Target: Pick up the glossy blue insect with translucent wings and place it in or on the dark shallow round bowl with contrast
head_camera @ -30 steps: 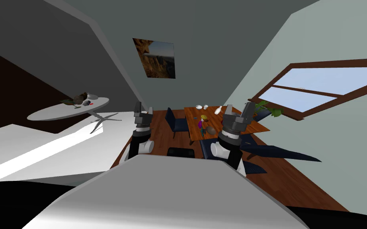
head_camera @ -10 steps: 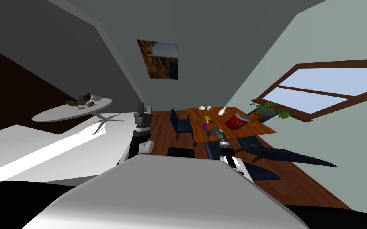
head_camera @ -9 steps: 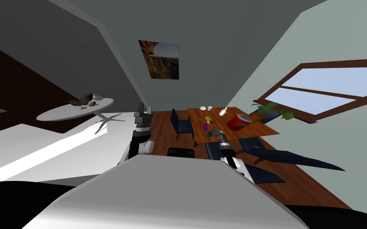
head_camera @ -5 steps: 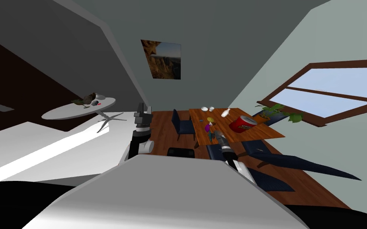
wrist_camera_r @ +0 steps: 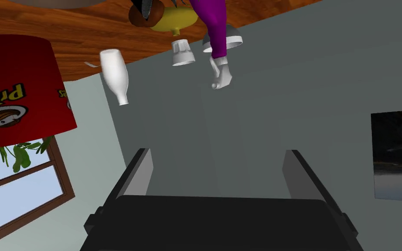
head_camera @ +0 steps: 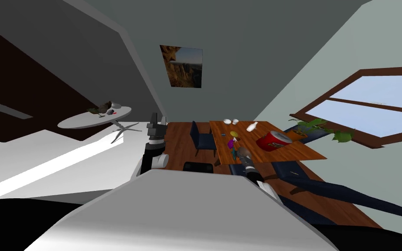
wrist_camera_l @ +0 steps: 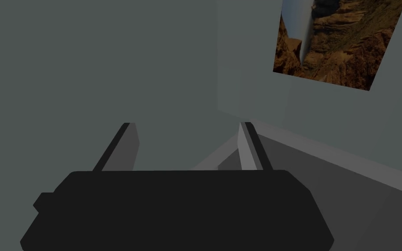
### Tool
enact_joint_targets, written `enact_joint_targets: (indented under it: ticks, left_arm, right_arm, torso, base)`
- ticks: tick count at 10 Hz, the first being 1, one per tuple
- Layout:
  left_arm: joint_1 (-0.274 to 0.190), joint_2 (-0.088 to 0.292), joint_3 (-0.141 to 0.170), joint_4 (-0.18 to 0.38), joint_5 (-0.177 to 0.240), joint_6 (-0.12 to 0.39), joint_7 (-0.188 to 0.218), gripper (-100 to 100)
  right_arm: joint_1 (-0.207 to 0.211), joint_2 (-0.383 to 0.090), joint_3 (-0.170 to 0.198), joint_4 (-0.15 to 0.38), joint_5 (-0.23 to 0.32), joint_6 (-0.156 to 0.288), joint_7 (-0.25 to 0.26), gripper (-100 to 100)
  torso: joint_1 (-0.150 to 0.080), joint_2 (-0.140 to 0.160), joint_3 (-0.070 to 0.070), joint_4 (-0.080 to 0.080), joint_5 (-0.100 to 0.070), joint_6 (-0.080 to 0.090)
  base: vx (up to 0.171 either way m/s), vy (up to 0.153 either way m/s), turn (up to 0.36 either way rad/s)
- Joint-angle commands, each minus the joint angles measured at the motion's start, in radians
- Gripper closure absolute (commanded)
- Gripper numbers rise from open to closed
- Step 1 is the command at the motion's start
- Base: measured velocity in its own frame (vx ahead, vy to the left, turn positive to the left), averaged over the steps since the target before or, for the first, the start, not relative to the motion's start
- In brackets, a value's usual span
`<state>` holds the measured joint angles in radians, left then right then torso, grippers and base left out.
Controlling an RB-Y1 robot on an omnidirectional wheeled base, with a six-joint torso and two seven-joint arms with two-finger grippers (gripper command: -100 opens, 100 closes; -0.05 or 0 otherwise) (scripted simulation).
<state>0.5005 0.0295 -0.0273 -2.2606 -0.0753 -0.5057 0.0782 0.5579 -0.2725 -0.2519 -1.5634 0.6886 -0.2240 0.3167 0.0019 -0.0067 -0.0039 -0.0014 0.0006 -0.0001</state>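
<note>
Head view: left gripper (head_camera: 157, 120) hangs raised near my chest, fingers apart. Right gripper (head_camera: 239, 151), blades apart and empty, hovers over the wooden table's (head_camera: 296, 152) near edge. The small bluish insect (head_camera: 231, 153) lies just left of it. The reach seems to be the step in hand; next calls for tipping down, straddling the insect and closing.

Blue insect (head_camera: 232, 152) too small to make out; red can (wrist_camera_r: 21, 87), purple figure (wrist_camera_r: 215, 26) cut by edges.

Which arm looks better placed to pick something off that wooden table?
The right. The right end effector is open and out over the wooden table. The left end effector, also open, is raised off to the table's side.
</note>
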Motion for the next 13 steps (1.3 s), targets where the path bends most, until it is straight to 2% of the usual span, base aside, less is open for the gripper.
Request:
enact_joint_targets:
  ticks: [1,6,7,11,13]
  left_arm:
    - [0.000,0.000,0.000,0.000,0.000,0.000,0.000,0]
    - [0.000,0.000,0.000,0.000,0.000,0.000,0.000,0]
    - [0.000,0.000,0.000,0.000,0.000,0.000,0.000,0]
    - [0.000,0.000,0.000,0.000,0.000,0.000,0.000,0]
    - [0.000,0.000,0.000,0.000,0.000,0.000,0.000,0]
  right_arm:
    - [0.011,-0.005,-0.008,0.045,0.046,0.018,0.015,-100]
    - [0.034,-0.030,-0.042,0.216,0.195,0.064,0.062,-100]
    - [0.034,-0.030,-0.042,0.222,0.195,0.064,0.062,-100]
    - [0.049,-0.051,-0.056,0.326,0.278,0.083,0.086,-100]
    - [0.053,-0.055,-0.058,0.347,0.294,0.085,0.091,-100]
  torso:
    - [0.000,0.000,0.000,0.000,0.000,0.000]
    - [-0.003,-0.002,-0.001,0.000,0.000,0.000]
    - [-0.002,-0.002,-0.001,0.000,0.000,0.000]
    - [-0.002,0.000,0.000,0.000,0.000,0.000]
    - [-0.002,0.001,0.001,0.000,0.000,0.000]
  base:
    - [0.087,0.021,0.108]
    - [0.129,-0.008,0.144]
    - [0.082,-0.008,0.038]
    - [0.098,-0.009,0.112]
    - [0.067,-0.022,0.065]
